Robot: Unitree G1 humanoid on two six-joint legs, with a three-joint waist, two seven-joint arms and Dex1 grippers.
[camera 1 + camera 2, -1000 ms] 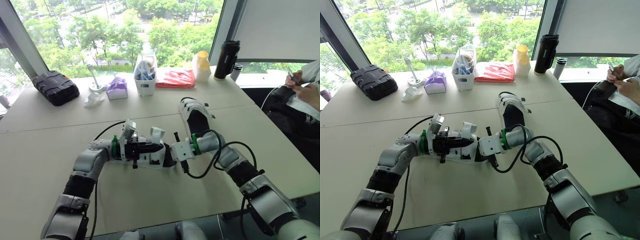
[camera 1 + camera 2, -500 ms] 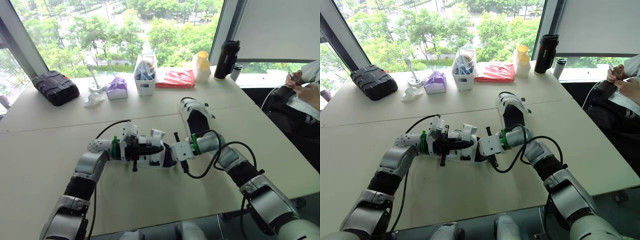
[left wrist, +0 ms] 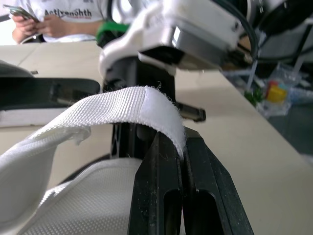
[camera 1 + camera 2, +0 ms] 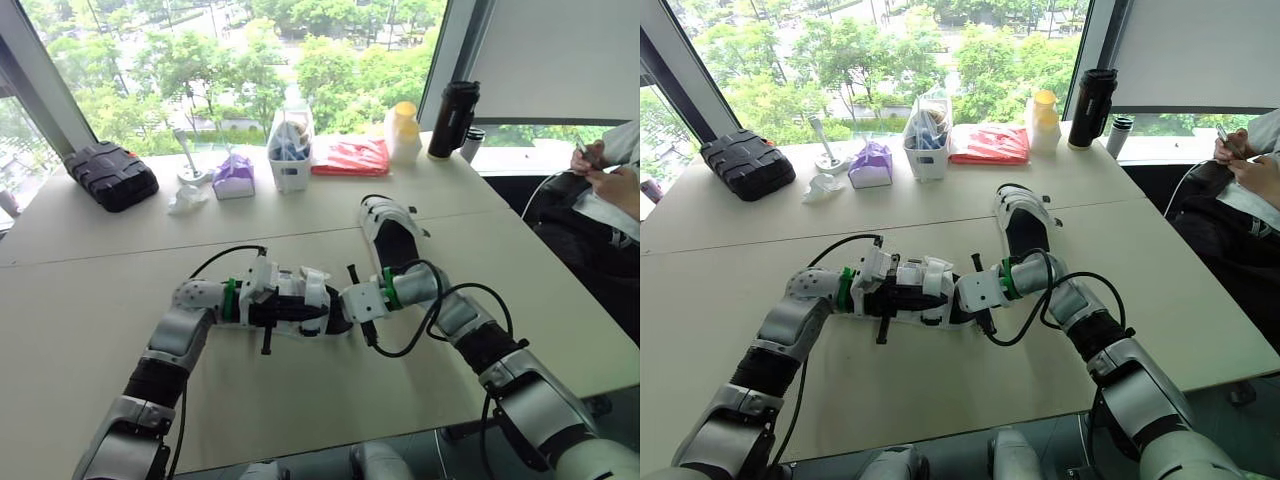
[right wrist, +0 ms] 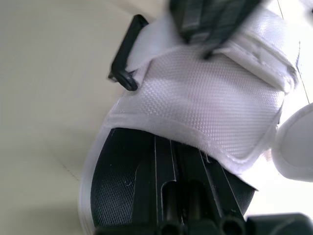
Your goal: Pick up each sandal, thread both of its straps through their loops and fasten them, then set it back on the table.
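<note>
Room: a pale table [image 4: 80,300] runs under a big window [image 4: 250,60] with trees outside. A person [image 4: 610,180] sits at the far right, clear of your arms.
Near sandal: the near sandal [image 4: 318,322] lies on the table at near centre, held between your two grippers.
Left gripper: your left gripper [image 3: 179,147] is clamped on the white strap [image 3: 122,105], close to the strap's free end.
Right gripper: your right gripper [image 5: 177,147] is at the sandal's right end with its fingers closed together over the black footbed. You can't tell from here whether they pinch any part of it.
Changed: a second ago the left gripper held the strap up above the sandal. It has since rolled over and come down, so the strap now lies low across the white upper.
Loop: the right wrist view shows a strap passing at the black loop [image 5: 126,58] (it looks threaded, though the far side is hidden).
Meaning: you are probably folding this strap back to press it shut. The lifting and threading look done for this strap, and the other strap's state is unclear.
Far sandal: the far sandal [image 4: 388,232] lies just beyond your right arm on the table, and its turn likely comes next.
</note>
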